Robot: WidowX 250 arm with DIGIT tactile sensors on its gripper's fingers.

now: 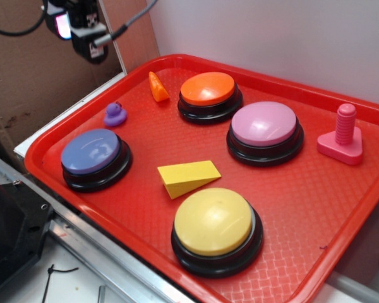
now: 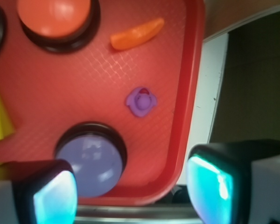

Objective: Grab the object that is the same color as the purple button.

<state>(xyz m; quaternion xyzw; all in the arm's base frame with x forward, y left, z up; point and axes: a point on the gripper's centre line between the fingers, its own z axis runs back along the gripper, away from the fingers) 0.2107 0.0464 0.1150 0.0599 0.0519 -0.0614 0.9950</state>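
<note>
The tiny purple duck (image 1: pixel 115 114) sits on the red tray (image 1: pixel 290 208) near its left rim, between the orange wedge piece (image 1: pixel 157 86) and the purple button (image 1: pixel 92 153). From the wrist camera the duck (image 2: pixel 141 101) lies ahead of the jaws, above the purple button (image 2: pixel 89 163). My gripper (image 1: pixel 81 26) hangs high above the tray's left side, well clear of the duck. In the wrist view the gripper (image 2: pixel 133 190) is open, its two teal pads wide apart with nothing between them.
Orange (image 1: pixel 208 90), pink-lilac (image 1: pixel 265 125) and yellow (image 1: pixel 216 223) dome buttons stand on the tray, with a yellow wedge (image 1: pixel 186 177) mid-tray and a pink peg (image 1: pixel 343 136) at the right. A cardboard panel (image 1: pixel 25 69) stands behind the left rim; a metal rail (image 1: pixel 95 252) runs along the front.
</note>
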